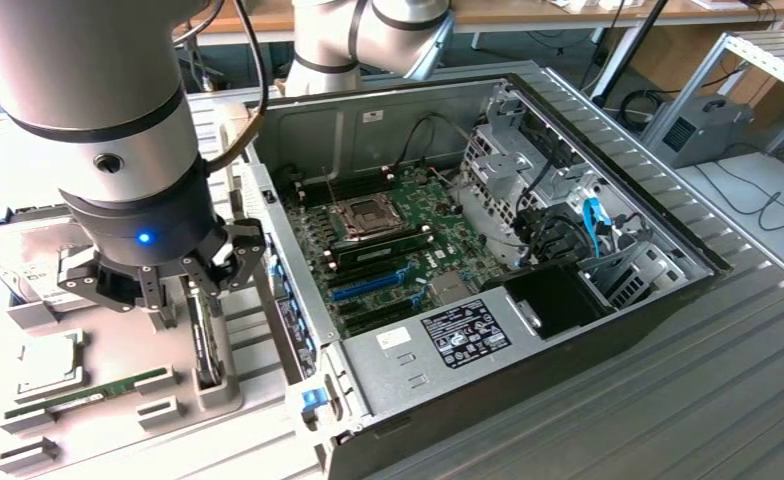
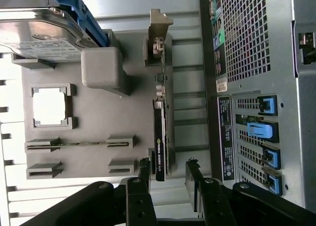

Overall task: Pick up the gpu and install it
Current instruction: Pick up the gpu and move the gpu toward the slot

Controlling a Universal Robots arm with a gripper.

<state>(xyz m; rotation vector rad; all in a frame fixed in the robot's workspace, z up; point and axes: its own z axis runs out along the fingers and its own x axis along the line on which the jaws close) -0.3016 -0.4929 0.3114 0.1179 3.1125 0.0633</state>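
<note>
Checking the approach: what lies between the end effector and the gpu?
Nothing; in the wrist view the open end effector flanks the gpu end, gaps bare.

Silver-grey tubular arm (image 1: pixel 85 80), black cable (image 1: pixel 253 60), blue light (image 1: pixel 143 238) on black wrist, black linkage-fingered hand (image 1: pixel 192 300)

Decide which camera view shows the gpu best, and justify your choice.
The wrist view: the gpu shows its whole length edge-on, from pale bracket to dark lettered card. The exterior view gives a short dark strip upright in the grey holder.
</note>
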